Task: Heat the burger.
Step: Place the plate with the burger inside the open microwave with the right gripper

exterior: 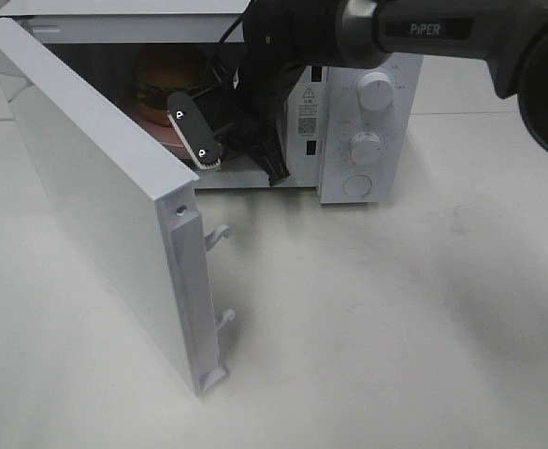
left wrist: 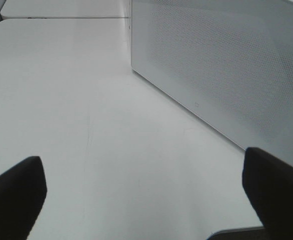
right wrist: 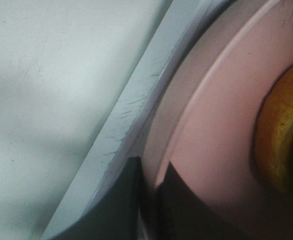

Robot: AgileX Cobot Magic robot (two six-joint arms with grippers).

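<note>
Burger: the burger [exterior: 165,79] sits on the plate [exterior: 165,137] inside the microwave [exterior: 386,56], towards the left of the cavity in the high view. Its bun and lettuce frill show past the arm.
Plate: pink and wider than the burger, it lies low in the cavity. In the right wrist view its rim runs just beside a pale, scuffed edge, and it is unclear which part of the microwave that edge is.
Right claw: the right claw [right wrist: 152,200] is nearly closed, with the plate rim pinched between its dark fingers [right wrist: 117,202].
Right arm: the right arm [exterior: 283,47] comes in from the upper right and drops across the cavity mouth. It hides the middle of the opening and part of the plate.
Left claw: the left claw [left wrist: 144,192] is spread wide and holds nothing. It is low over the bare bench [left wrist: 76,100] and is out of the high view.
Door: the door [exterior: 96,206] is swung open to the front left. Its perforated face [left wrist: 226,60] stands between the left claw and the cavity.
Hooks: two latch hooks [exterior: 218,234] stick out from the door's free edge, one above the other.
Controls: two knobs [exterior: 376,92] and a round button [exterior: 357,185] sit on the panel right of the cavity, clear of the arm.
Bench: white, it carries the microwave.
</note>
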